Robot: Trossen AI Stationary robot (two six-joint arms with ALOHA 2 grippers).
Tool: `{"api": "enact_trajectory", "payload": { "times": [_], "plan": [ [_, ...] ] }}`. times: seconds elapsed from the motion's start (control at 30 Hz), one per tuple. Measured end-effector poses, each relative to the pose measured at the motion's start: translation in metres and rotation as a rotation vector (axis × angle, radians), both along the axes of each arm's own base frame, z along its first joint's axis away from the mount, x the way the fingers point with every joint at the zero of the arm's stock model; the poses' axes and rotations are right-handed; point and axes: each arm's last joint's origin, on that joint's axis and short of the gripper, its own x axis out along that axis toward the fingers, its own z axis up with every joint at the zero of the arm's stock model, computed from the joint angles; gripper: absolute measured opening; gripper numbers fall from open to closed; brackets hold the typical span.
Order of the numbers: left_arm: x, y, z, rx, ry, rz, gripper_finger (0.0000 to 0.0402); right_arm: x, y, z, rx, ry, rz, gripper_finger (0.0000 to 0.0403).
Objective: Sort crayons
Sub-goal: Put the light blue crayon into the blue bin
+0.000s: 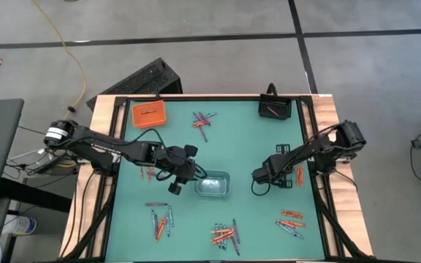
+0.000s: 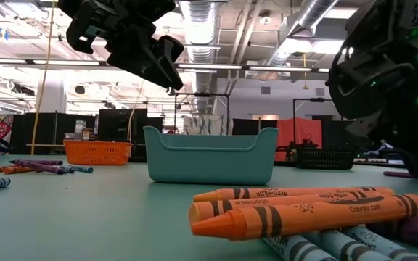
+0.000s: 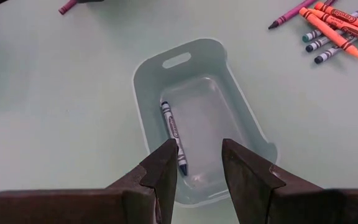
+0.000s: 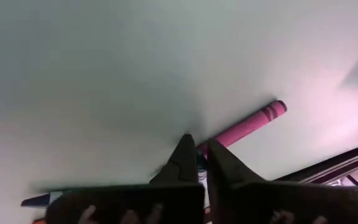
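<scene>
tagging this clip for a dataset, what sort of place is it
Likely a robotics lab in a big industrial hall. The low view shows exposed ceiling ducts and open floor behind the green table; the high view shows two arms mounted at it, crayons scattered, concrete floor around.

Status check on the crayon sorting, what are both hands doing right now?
Left hand open, hovering over teal tray holding one blue crayon. Right hand shut low on the mat at a pink crayon, grip unconfirmed. Nothing in the way.
</scene>
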Motion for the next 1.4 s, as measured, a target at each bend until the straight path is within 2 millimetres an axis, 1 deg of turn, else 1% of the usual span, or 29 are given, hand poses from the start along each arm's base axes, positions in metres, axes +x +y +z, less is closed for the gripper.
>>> {"api": "enact_trajectory", "payload": {
  "times": [0.13,0.33,0.43,0.6,0.7,0.77,0.87,0.97,1.07,1.23,1.4],
  "plan": [
    [0.000,0.000,0.000,0.000,0.001,0.000,0.0117,0.005,0.001,0.009,-0.033,-0.036,0.000,0.0007],
    [0.000,0.000,0.000,-0.002,0.000,0.003,0.0117,0.011,0.001,0.024,-0.051,-0.028,0.000,0.0002],
    [0.000,0.000,0.000,-0.004,0.002,0.007,0.0117,0.018,0.003,0.034,-0.056,-0.043,0.003,0.0002],
    [-0.001,0.000,-0.001,-0.007,0.010,0.011,0.0117,0.034,0.003,0.059,-0.089,-0.084,0.003,0.0001],
    [-0.001,0.000,-0.001,-0.011,0.015,0.015,0.0117,0.043,0.000,0.081,-0.137,-0.141,-0.009,0.0001],
    [-0.001,0.000,-0.002,-0.010,0.026,0.016,0.0117,0.048,-0.002,0.099,-0.161,-0.215,-0.020,0.0001],
    [-0.002,0.000,-0.003,-0.011,0.041,0.023,0.0117,0.051,-0.007,0.129,-0.191,-0.351,-0.046,0.0000],
    [-0.003,0.002,-0.004,0.013,0.053,0.050,0.0117,0.048,-0.009,0.161,-0.214,-0.510,-0.068,0.0000],
    [-0.004,0.002,-0.004,0.028,0.058,0.066,0.0117,0.043,-0.009,0.188,-0.200,-0.691,-0.087,0.0000],
    [-0.003,0.001,-0.004,0.012,0.057,0.054,0.0117,0.038,0.003,0.216,-0.113,-0.982,-0.061,0.0000],
    [-0.001,-0.002,-0.001,-0.067,0.024,0.023,0.0117,0.046,0.027,0.232,-0.012,-1.189,0.034,0.0000]
  ]
}}
